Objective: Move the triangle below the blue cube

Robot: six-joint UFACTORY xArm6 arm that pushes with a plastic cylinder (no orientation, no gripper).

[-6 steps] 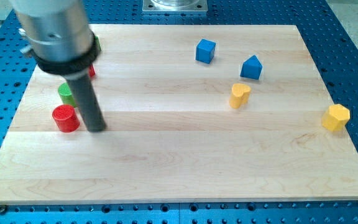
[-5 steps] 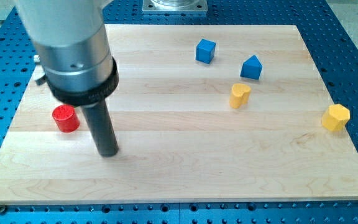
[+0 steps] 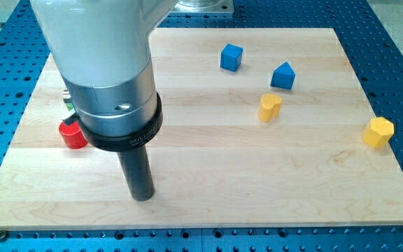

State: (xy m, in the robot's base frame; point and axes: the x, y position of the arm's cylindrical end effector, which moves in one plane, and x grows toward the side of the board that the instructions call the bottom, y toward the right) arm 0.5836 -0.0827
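No jaws on this rig, so nothing to call open or closed; only a dark rod, and my tip (image 3: 143, 196) sits on the bench (image 3: 208, 189) near the view's bottom left, touching no block.

Progress: as I judge it, barely started. Blue triangle block (image 3: 283, 75) sits at the view's upper right, to the right of & slightly lower than the blue cube (image 3: 231, 57), near it but not touching. It's not below the cube yet. Still left: get my tip across the bench to the triangle, then nudge it toward the view's left & down so it ends under the cube. Yellow heart-ish block (image 3: 270, 107) lies just below the triangle and close to the likely path, so prob. needs care. Yellow block (image 3: 378, 132) at far right is well apart, no issue.

Arm pose: big pale body w/ grey collar fills the view's upper left, rod pointing about straight down, well apart from the task blocks. It partly hides a red cylinder (image 3: 71, 134) at the left edge; a sliver of green (image 3: 68, 104) shows above that, shape can't tell.
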